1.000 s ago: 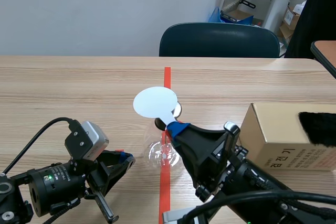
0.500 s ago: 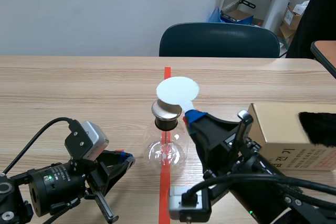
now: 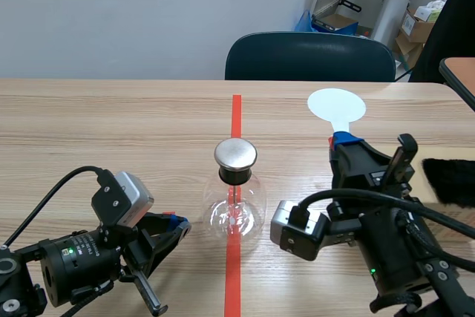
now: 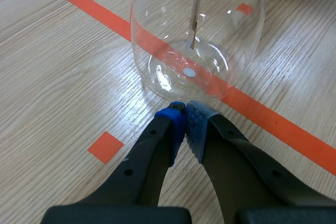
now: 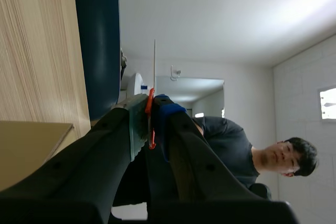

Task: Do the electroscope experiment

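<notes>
The electroscope, a clear glass flask (image 3: 235,209) with a round metal cap (image 3: 235,154), stands on the orange tape line at mid-table. A thin strip hangs inside the flask (image 4: 197,30). My right gripper (image 3: 341,140) is raised to the right of it, shut on the red handle (image 5: 150,114) of a white disc paddle (image 3: 336,105). The paddle (image 5: 154,61) shows edge-on past the right gripper (image 5: 151,103). My left gripper (image 3: 178,226) rests low on the table left of the flask, its fingers shut on nothing; the left gripper (image 4: 185,116) sits just short of the glass.
A black furry cloth (image 3: 449,180) lies at the right edge, behind my right arm. A tan box (image 5: 26,150) sits beside that arm. A dark chair (image 3: 310,57) stands past the far table edge. A person (image 5: 252,145) shows in the right wrist view.
My right arm has carried the paddle from over the flask's cap off to the right and up, turning its wrist. The left arm has stayed still.
</notes>
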You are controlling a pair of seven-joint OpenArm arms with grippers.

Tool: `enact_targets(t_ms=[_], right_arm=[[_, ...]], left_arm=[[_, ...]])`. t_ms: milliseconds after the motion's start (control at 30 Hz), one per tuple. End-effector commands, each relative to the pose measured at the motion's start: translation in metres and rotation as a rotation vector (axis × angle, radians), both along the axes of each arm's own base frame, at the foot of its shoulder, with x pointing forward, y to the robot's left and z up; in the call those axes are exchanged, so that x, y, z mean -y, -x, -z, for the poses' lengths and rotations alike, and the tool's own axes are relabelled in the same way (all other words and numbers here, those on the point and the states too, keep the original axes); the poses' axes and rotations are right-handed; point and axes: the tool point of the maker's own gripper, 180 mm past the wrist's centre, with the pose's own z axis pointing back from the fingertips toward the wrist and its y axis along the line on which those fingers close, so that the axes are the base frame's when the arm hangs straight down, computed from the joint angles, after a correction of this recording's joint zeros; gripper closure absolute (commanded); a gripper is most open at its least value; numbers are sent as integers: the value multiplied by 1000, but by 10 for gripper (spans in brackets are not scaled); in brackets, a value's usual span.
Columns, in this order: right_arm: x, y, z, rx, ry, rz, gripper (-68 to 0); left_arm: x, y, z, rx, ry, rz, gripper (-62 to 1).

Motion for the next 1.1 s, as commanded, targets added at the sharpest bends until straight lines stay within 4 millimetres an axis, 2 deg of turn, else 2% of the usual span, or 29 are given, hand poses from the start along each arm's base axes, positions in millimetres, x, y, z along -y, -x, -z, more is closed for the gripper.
enact_targets(t_ms=[0, 233, 500, 700, 1067], right_arm=[[5, -1, -3, 13, -7, 24, -6], [15, -2, -4, 14, -13, 83, -6], [10, -1, -3, 13, -10, 51, -6], [-7, 3, -2, 9, -1, -43, -6], [-56, 24, 1, 1, 30, -343, -6]], left_arm=[[3, -4, -7, 20, 23, -1, -31], [3, -4, -7, 20, 24, -1, -31], [3, -4, -7, 20, 24, -1, -31], [3, -4, -7, 20, 24, -1, -31], [4, -4, -7, 20, 24, -1, -31]])
